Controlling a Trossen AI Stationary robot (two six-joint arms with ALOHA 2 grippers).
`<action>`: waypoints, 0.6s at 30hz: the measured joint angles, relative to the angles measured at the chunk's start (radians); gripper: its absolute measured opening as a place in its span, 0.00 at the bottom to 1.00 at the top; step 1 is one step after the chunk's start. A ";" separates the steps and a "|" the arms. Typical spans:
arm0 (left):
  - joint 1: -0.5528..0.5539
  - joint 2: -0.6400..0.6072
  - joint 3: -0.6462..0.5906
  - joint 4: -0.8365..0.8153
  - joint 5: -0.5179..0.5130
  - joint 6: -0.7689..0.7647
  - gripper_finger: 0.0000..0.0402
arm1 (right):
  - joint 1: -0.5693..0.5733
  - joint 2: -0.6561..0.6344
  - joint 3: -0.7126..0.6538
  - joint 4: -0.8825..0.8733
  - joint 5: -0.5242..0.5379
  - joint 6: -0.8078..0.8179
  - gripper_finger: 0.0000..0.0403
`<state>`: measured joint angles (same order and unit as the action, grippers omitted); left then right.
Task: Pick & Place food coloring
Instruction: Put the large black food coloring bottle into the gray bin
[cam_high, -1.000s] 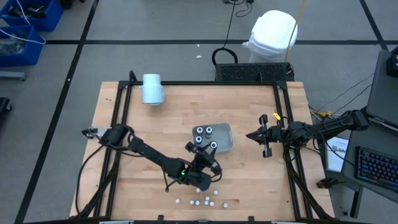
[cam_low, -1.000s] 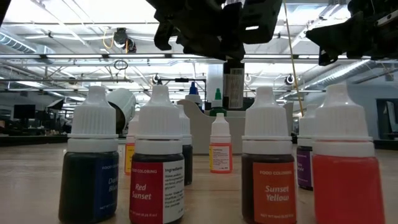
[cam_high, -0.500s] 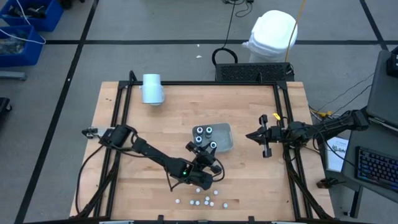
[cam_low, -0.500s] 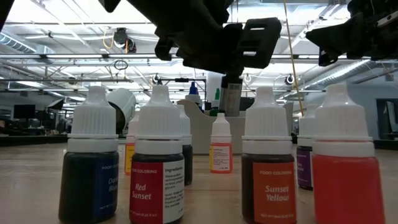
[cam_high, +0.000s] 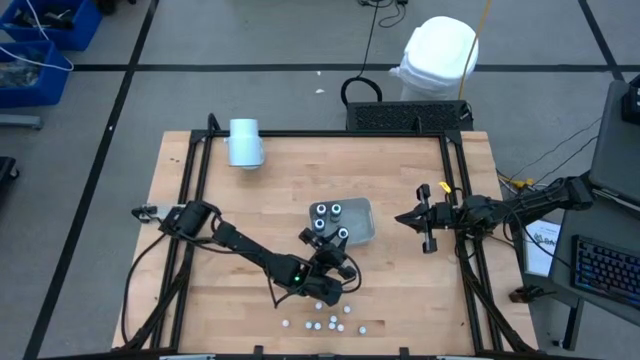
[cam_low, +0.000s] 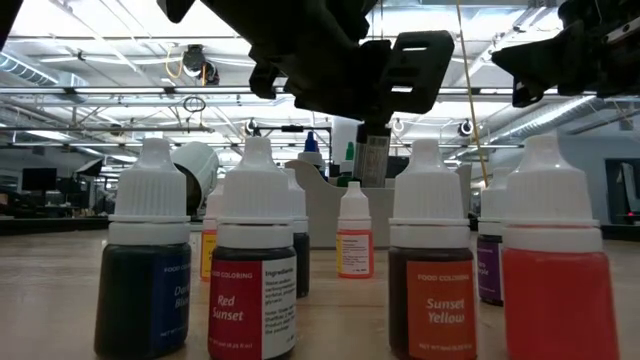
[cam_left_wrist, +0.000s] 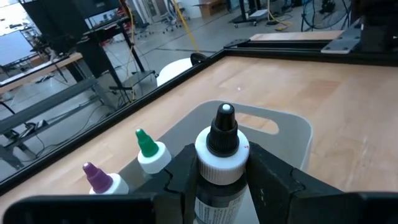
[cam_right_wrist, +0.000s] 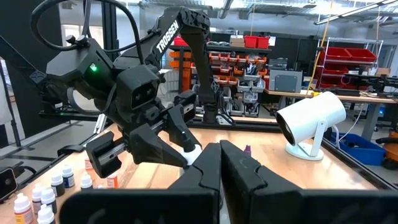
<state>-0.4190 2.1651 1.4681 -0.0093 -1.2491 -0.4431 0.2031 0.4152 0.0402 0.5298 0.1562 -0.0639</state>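
Observation:
My left gripper (cam_high: 338, 244) reaches over the near edge of the translucent tray (cam_high: 360, 213) and is shut on one food coloring bottle (cam_left_wrist: 222, 140) with a black tip and a white cap. Three more bottles, green-tipped (cam_left_wrist: 148, 150), purple-tipped (cam_left_wrist: 97, 178) and blue-tipped, stand in the tray beside it. Several small bottles (cam_high: 320, 323) stand upright on the wood near the table's front edge; they fill the foreground of the low view (cam_low: 255, 270). My right gripper (cam_high: 413, 217) waits shut at the table's right side, touching nothing. My left gripper pinches the bottle just under its white cap (cam_left_wrist: 219, 167), one finger (cam_left_wrist: 185, 171) on each side. The fingers come nearly level from the table's near left side. The bottle (cam_low: 373, 160) stays upright below the gripper; the tray wall hides whether its base rests on the tray.
A pale blue cylinder (cam_high: 244, 142) lies at the table's far left corner. A black frame rail (cam_high: 330, 133) borders the table. Bare wood lies between the tray and the far rail.
My left gripper has sunk a little with the bottle over the tray, then kept still. The bottle has stayed upright in the hold.

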 joint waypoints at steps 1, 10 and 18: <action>0.000 0.000 0.000 0.000 0.000 0.000 0.29 | 0.000 0.000 0.000 -0.003 0.000 0.000 0.00; 0.014 0.000 0.000 -0.003 -0.007 0.000 0.29 | 0.000 0.000 0.000 -0.005 0.000 -0.001 0.00; 0.029 0.000 0.000 -0.031 -0.007 -0.001 0.29 | 0.000 0.000 0.000 -0.008 0.000 -0.001 0.00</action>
<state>-0.3901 2.1647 1.4681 -0.0405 -1.2560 -0.4439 0.2031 0.4156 0.0402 0.5217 0.1559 -0.0645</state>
